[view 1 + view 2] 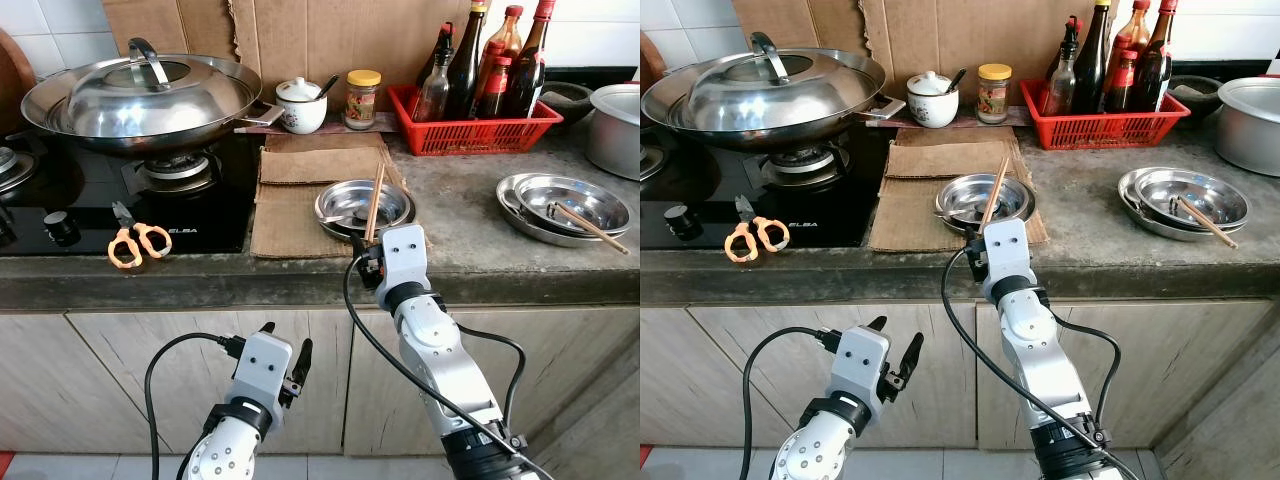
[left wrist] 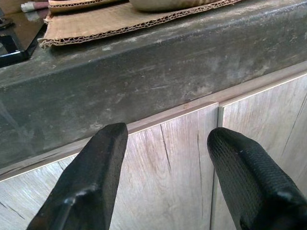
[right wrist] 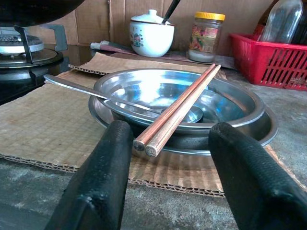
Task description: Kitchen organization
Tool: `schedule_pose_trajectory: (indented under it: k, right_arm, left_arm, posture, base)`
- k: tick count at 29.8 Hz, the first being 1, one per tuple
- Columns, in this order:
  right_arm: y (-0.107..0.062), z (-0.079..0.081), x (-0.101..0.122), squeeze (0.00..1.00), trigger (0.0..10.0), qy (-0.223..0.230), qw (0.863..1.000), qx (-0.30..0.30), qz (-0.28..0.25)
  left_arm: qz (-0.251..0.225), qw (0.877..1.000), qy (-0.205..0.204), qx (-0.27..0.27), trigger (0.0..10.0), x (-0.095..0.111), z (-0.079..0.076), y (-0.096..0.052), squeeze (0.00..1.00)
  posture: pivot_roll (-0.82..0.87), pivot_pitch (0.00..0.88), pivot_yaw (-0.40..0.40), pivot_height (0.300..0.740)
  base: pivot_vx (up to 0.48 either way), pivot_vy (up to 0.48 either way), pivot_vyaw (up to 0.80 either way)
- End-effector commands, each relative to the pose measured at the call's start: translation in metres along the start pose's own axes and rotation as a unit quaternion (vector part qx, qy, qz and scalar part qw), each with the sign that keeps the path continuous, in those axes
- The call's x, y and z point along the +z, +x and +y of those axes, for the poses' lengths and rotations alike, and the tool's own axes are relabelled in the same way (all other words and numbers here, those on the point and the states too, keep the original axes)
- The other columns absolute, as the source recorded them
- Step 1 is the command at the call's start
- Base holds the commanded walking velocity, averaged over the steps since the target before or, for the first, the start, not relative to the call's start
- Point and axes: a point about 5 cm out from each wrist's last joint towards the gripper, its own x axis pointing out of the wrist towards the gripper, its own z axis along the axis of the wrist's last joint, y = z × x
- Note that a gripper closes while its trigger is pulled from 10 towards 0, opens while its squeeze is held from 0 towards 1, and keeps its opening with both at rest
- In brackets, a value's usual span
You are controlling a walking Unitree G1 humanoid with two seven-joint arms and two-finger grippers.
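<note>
A pair of reddish chopsticks [image 1: 374, 203] lies across a stack of steel bowls [image 1: 340, 205] on a cardboard sheet [image 1: 295, 215] mid-counter. A steel spoon [image 3: 81, 87] rests in the top bowl. My right gripper [image 3: 172, 132] is open at the counter's front edge, one finger on each side of the chopsticks' near ends and not touching them. My left gripper [image 1: 285, 345] is open too, held low before the cabinet doors [image 2: 168, 163] under the counter edge, with nothing between its fingers. A second stack of steel dishes [image 1: 565, 200] at the right holds more chopsticks [image 1: 590, 228].
A lidded wok [image 1: 140, 95] sits on the gas stove at the left, with orange scissors [image 1: 138, 243] near its front. Along the back stand a white jar [image 1: 301, 105], a yellow-lidded jar [image 1: 361, 98] and a red basket [image 1: 470, 135] of bottles. A metal pot [image 1: 617, 128] is far right.
</note>
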Motion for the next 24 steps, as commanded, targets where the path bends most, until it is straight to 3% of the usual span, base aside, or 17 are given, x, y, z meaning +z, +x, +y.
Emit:
schedule_pose_trajectory:
  k: [1, 7, 8, 9, 10, 11, 13, 14, 24]
  right_arm:
    - [0.0029, -0.0005, 0.0055, 0.00, 10.0, 0.001, 1.000, -0.004, -0.012]
    - [0.0042, -0.0023, 0.0065, 0.00, 9.9, 0.002, 1.000, -0.006, -0.014]
    - [0.0041, -0.0023, 0.0066, 0.00, 3.4, 0.002, 1.000, -0.006, -0.015]
    - [0.0041, -0.0023, 0.0067, 0.00, 3.4, 0.002, 1.000, -0.006, -0.015]
    - [0.0040, -0.0022, 0.0064, 0.00, 0.0, 0.001, 1.000, -0.006, -0.014]
    - [0.0040, -0.0022, 0.0064, 0.00, 2.6, 0.001, 1.000, -0.006, -0.014]
    - [0.0042, -0.0021, 0.0064, 0.00, 2.6, 0.001, 1.000, -0.006, -0.013]
    - [0.0042, -0.0020, 0.0066, 0.00, 10.0, 0.001, 1.000, -0.005, -0.013]
    - [0.0042, -0.0026, 0.0067, 0.00, 10.0, 0.002, 1.000, -0.006, -0.013]
  left_arm:
    - [-0.004, 1.000, 0.007, -0.002, 10.0, 0.0016, -0.0004, 0.0001, 0.00]
    - [-0.003, 1.000, 0.008, -0.003, 10.0, 0.0013, -0.0010, -0.0003, 0.00]
    - [-0.003, 1.000, 0.008, -0.003, 10.0, 0.0011, -0.0010, -0.0005, 0.00]
    - [-0.003, 1.000, 0.008, -0.003, 10.0, 0.0011, -0.0010, -0.0006, 0.00]
    - [-0.004, 1.000, 0.008, -0.003, 10.0, 0.0011, -0.0010, -0.0007, 0.00]
    - [-0.005, 1.000, 0.008, -0.003, 10.0, 0.0014, -0.0010, -0.0007, 0.00]
    - [-0.005, 1.000, 0.009, -0.003, 10.0, 0.0015, -0.0008, -0.0006, 0.00]
    - [-0.004, 1.000, 0.009, -0.003, 10.0, 0.0014, -0.0008, -0.0006, 0.00]
    - [-0.004, 1.000, 0.008, -0.002, 10.0, 0.0013, -0.0011, -0.0009, 0.00]
  posture:
    - [0.07, 0.032, -0.023, 0.740]
    - [0.07, 0.031, -0.024, 0.740]
    - [0.07, 0.032, -0.021, 0.740]
    - [0.07, 0.032, -0.021, 0.740]
    - [0.07, 0.031, -0.021, 0.740]
    - [0.07, 0.033, -0.024, 0.740]
    - [0.07, 0.033, -0.023, 0.740]
    - [0.07, 0.035, -0.022, 0.740]
    - [0.07, 0.037, -0.024, 0.740]
  base:
    - [0.000, 0.000, 0.00]
    - [0.000, 0.000, 0.00]
    - [0.000, 0.000, 0.00]
    - [0.000, 0.000, 0.00]
    - [0.000, 0.000, 0.00]
    - [0.000, 0.000, 0.00]
    - [0.000, 0.000, 0.00]
    - [0.000, 0.000, 0.00]
    - [0.000, 0.000, 0.00]
